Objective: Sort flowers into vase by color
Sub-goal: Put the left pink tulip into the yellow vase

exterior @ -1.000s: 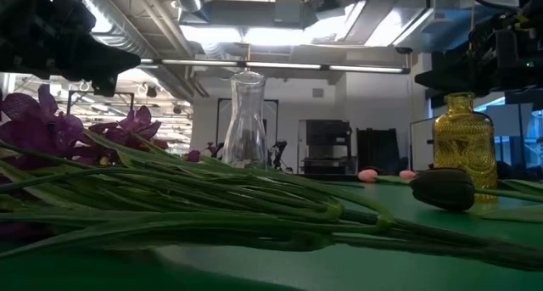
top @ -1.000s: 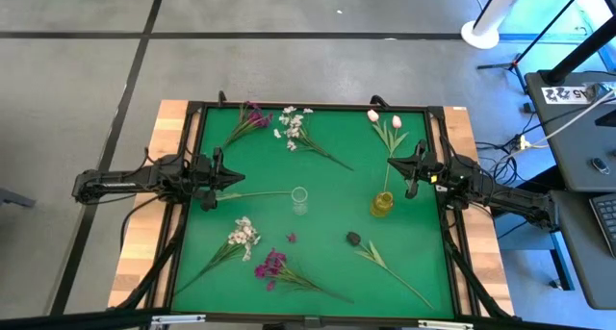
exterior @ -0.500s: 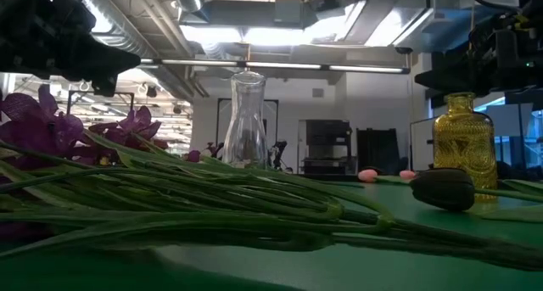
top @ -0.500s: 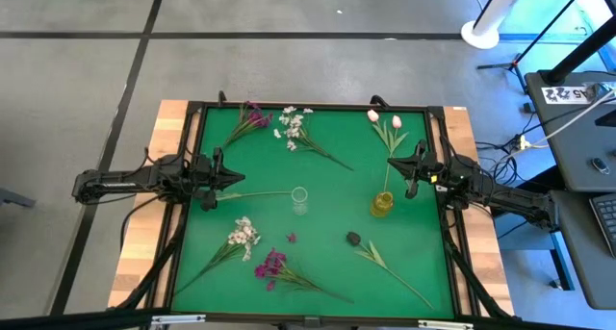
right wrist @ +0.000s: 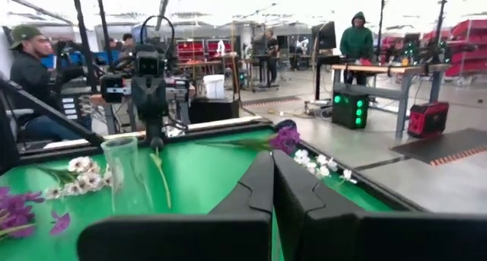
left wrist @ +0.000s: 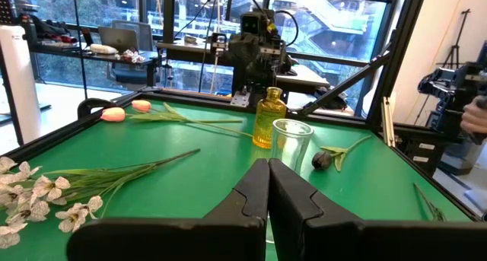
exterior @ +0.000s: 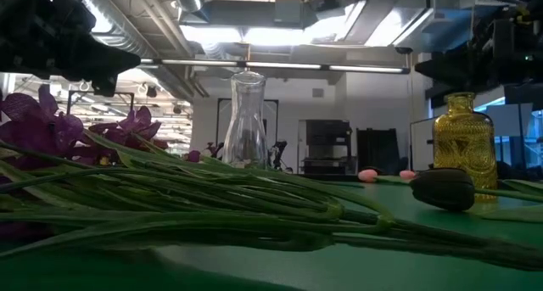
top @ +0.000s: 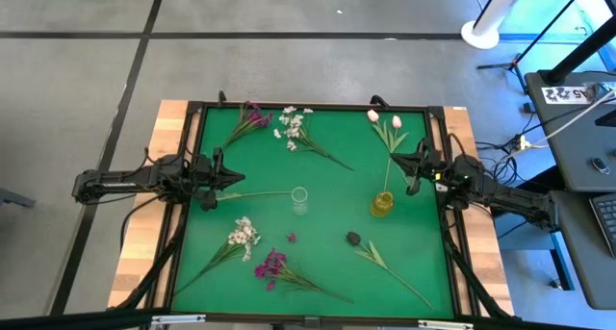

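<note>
Right hand [top: 412, 169], fingers pressed together, hangs near yellow vase [top: 382, 204]; clear vase [top: 299, 200] stands mid-table.

"Where are the two arms?"

"Each one lies low over its own side of the green counter [top: 318, 181], pointing in toward the middle. The left gripper [top: 234, 179] is by the counter's left edge. The right gripper [top: 397, 164] is by its right edge."

"Are the jaws apart?"

"No. Both pairs are pressed together, holding nothing."
</note>
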